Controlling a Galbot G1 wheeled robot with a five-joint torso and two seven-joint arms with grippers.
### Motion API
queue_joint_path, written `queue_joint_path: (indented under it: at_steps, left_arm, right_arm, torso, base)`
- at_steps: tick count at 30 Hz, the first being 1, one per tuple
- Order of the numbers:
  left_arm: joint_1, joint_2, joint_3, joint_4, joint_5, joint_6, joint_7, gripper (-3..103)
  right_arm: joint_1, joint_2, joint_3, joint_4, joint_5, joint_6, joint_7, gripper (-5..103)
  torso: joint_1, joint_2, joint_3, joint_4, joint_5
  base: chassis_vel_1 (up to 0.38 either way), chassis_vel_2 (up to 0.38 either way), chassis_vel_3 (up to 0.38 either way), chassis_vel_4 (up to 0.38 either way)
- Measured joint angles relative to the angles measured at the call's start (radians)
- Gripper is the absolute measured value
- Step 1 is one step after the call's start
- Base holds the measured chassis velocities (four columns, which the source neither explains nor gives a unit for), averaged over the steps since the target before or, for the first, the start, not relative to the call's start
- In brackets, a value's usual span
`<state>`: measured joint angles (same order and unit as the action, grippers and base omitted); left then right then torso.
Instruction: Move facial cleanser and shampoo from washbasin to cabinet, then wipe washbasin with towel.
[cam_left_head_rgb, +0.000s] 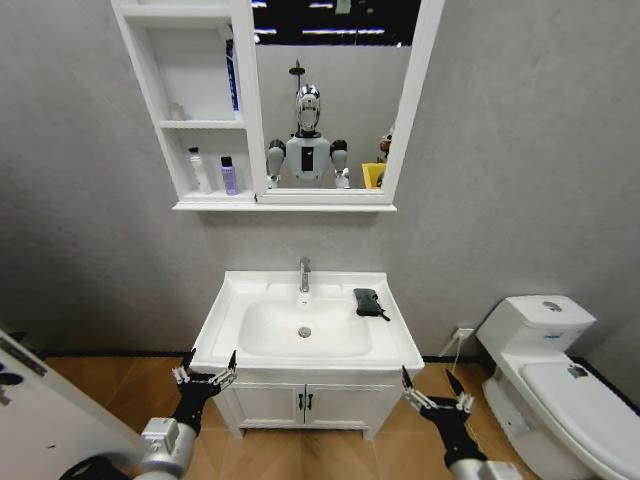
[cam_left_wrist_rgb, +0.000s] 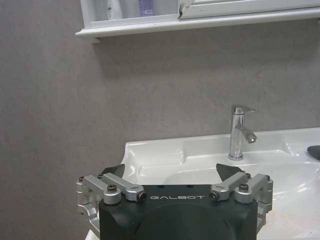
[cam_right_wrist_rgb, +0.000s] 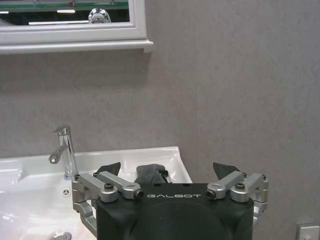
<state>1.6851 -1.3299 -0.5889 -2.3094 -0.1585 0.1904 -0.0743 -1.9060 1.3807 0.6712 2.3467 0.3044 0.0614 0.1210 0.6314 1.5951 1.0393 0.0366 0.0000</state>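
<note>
both grippers, left (cam_left_head_rgb: 206, 373) & right (cam_left_head_rgb: 436, 392), spread empty near washbasin (cam_left_head_rgb: 230, 300) front; towel (cam_left_head_rgb: 368, 302) far right on rim.

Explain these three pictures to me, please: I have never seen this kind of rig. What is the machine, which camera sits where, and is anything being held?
This is a wheeled robot with two arms; you can see it reflected in the mirror. The wide picture comes from its head camera, looking down at a washbasin. The other two come from cameras on its wrists, each looking out over its own gripper. The left gripper and right gripper hang low in front of the basin, both open and holding nothing. A dark towel lies on the basin's right rim, beside the tap. On the cabinet left of the mirror, a white bottle and a purple bottle stand on the lowest shelf.
</note>
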Motion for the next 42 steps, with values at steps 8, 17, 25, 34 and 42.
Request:
queue_joint_path:
  at_steps: [8,17,25,34,42]
  left_arm:
    - [0.000,0.000,0.000,0.000,0.000,0.000,0.000,100]
    - [0.000,0.000,0.000,0.000,0.000,0.000,0.000,100]
    - [0.000,0.000,0.000,0.000,0.000,0.000,0.000,100]
    - [0.000,0.000,0.000,0.000,0.000,0.000,0.000,100]
    - [0.000,0.000,0.000,0.000,0.000,0.000,0.000,100]
  right_arm:
    - [0.005,0.000,0.009,0.008,0.013,-0.012,-0.009,100]
    - [0.008,-0.001,0.007,0.006,0.012,-0.013,-0.009,100]
    - [0.009,-0.001,0.006,0.004,0.012,-0.014,-0.009,100]
    - [0.009,-0.002,0.005,0.003,0.011,-0.014,-0.008,100]
    - [0.009,-0.002,0.005,0.003,0.011,-0.014,-0.008,100]
  torso:
    - [0.000,0.000,0.000,-0.0001,0.0000]
    - [0.000,0.000,0.000,-0.0001,0.0000]
    - [0.001,0.000,0.000,0.0000,0.0000]
    - [0.000,0.000,0.000,-0.0003,0.0008]
    - [0.000,0.000,0.000,-0.0001,0.0000]
  base:
    - [0.000,0.000,0.000,0.000]
    - [0.000,0.000,0.000,0.000]
    - [0.080,-0.059,-0.062,0.063]
    - [0.210,-0.210,-0.201,0.192]
    - [0.289,-0.296,-0.288,0.296]
